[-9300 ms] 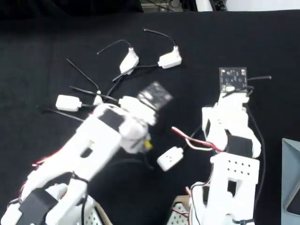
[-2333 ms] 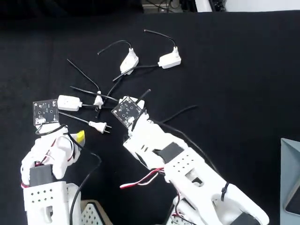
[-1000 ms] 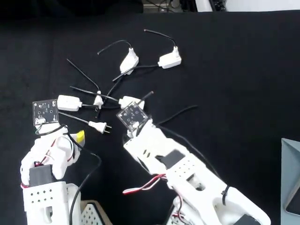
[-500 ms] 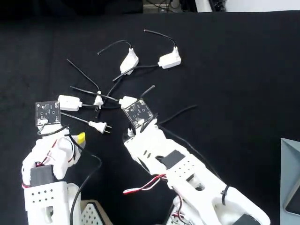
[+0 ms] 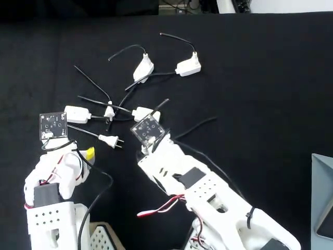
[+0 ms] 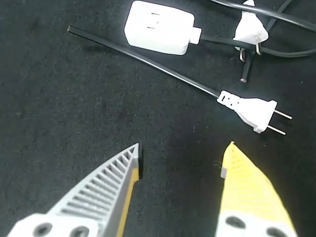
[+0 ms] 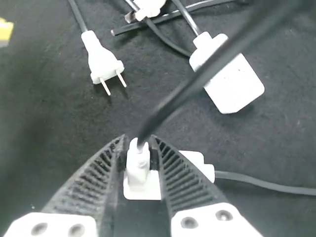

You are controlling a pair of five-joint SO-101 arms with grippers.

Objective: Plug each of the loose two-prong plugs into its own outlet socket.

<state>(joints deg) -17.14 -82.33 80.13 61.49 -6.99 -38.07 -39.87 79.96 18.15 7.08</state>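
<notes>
1. The right tool [image 7: 137, 143] is clamped on a white plug [image 7: 137, 165]. Its fingers pinch the plug's sides and hold it upright, which is the grip you want for a straight push-in.
2. Right beneath it lies a white socket block [image 7: 196, 163], out around the middle of the bench [image 5: 270, 78]. The plug body meets the block, but I can't tell whether the prongs are seated. My read is that insertion is under way, not finished.
3. The held plug's black cord [image 7: 197, 79] pokes up out of the grip and slants across a second socket [image 7: 228, 84] just beside. It looks stiff, so it could lever the plug off line.
4. Now to the near left of the bench: the left tool [image 6: 180, 158] hangs with its fingers spread and nothing between them. A loose plug [image 6: 249, 107] lies flat just ahead of its yellow finger, prongs pointing away from its own cord. That looks like the next pick.
5. Past that plug, the left socket [image 6: 159, 27] lies slots-up and unfilled, near a small plug [image 6: 251, 32] caught among crossing cords.
6. Toward the far edge, the far-left socket [image 5: 143, 67] and the far-right socket [image 5: 189, 66] sit well apart from both tools.
</notes>
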